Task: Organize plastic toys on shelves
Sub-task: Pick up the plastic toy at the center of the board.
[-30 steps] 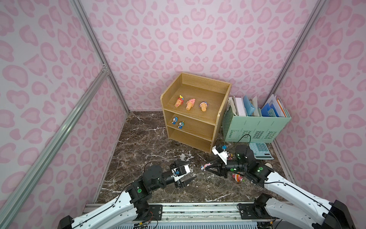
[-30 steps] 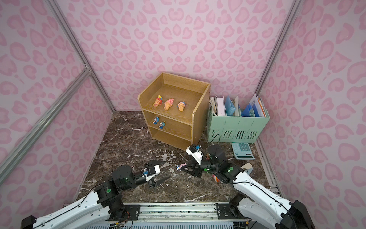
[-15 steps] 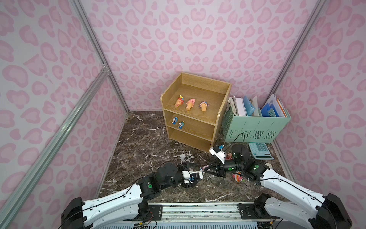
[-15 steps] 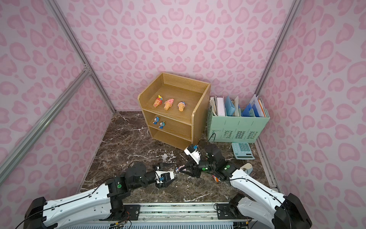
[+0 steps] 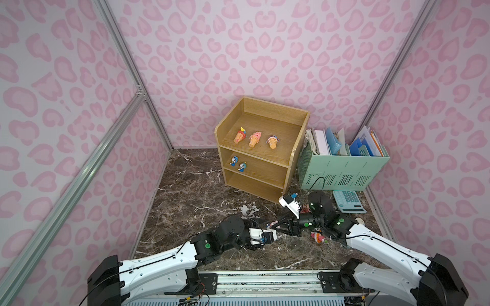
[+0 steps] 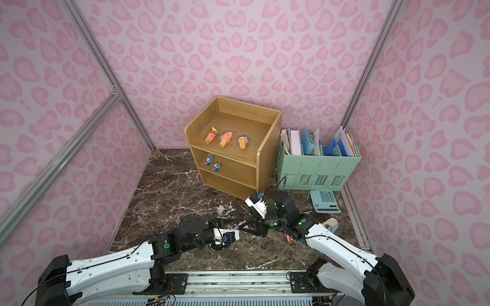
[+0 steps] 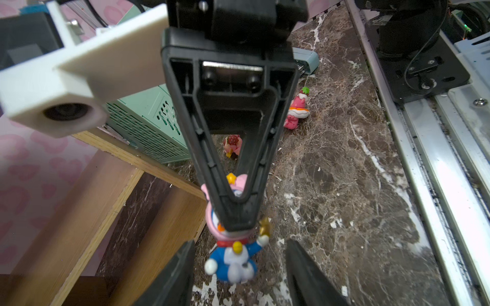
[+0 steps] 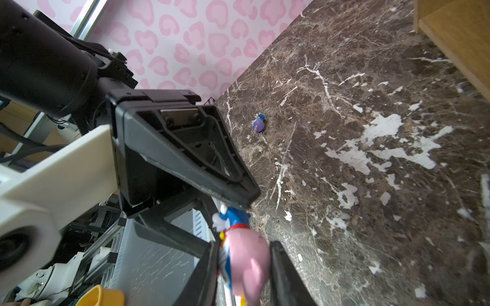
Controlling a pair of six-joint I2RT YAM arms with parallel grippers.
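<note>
Two claws face each other low over the dark marbled tabletop (image 5: pixel 185 190), boxed in by pink heart-print walls (image 5: pixel 265 53). The right claw (image 7: pixel 240 225) pinches a blue-and-pink figurine (image 7: pixel 233 265) by its head. The left claw (image 7: pixel 240 249) stands wide, one finger on either side of its body. Oak shelves (image 5: pixel 275 124) stand behind.

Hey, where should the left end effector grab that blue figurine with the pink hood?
Take the blue figurine by its body, from the end opposite the right end effector, which pinches its hooded head; the body sticks out free.
</note>
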